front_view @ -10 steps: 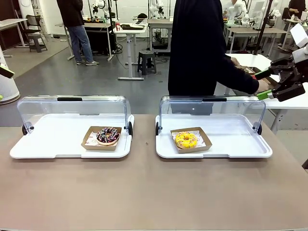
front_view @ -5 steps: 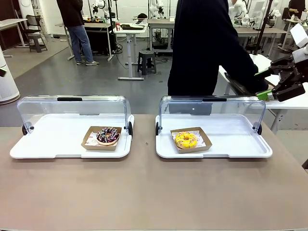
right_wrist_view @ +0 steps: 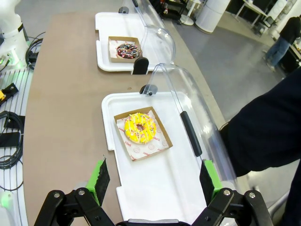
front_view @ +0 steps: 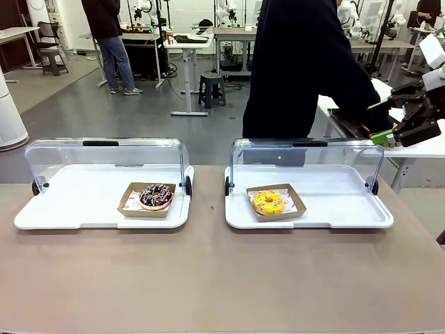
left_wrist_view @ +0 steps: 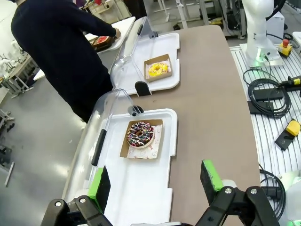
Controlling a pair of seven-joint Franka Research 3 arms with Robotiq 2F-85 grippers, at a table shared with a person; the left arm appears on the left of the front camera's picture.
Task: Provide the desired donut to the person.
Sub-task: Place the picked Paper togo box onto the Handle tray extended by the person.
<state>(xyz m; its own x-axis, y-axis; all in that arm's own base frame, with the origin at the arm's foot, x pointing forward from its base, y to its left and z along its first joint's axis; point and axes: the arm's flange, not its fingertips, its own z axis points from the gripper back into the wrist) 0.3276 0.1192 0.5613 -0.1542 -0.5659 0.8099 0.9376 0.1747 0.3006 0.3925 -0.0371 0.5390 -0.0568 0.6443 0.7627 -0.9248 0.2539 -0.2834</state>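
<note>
Item: yellow-iced ring donut with pale sprinkles point(front_view: 268, 202), seated in a shallow brown cardboard tray point(front_view: 295, 207); the tray lies in the left half of the right-hand white plastic display tray point(front_view: 348, 217), whose clear domed lid point(front_view: 306, 149) stands tipped back along the far edge; this display tray is the landmark for all places below.

Item: chocolate-iced ring donut with coloured sprinkles point(front_view: 156, 195) in a like brown cardboard tray; it sits in a second white display tray point(front_view: 69, 209), to the left of the landmark and apart from it.

Handling, as judged: either donut is light, soft and easily dented; the icing is sticky and would smear on green pads; the cardboard is thin but stiffer than the pastry; the sounder hold is on a raised cardboard wall, not on the donut itself. Which donut is wanted cannot be told.

Person in a black long-sleeved top point(front_view: 292, 69): stands just beyond the landmark, turned aside, one arm reaching toward a side table to its right.

Right gripper point(right_wrist_view: 155, 176): held high above the near end of the landmark, looking down on it; fingers spread wide, nothing between them.

Left gripper point(left_wrist_view: 155, 181): raised above the left-hand tray, well apart from the landmark; fingers likewise wide apart and empty.
</note>
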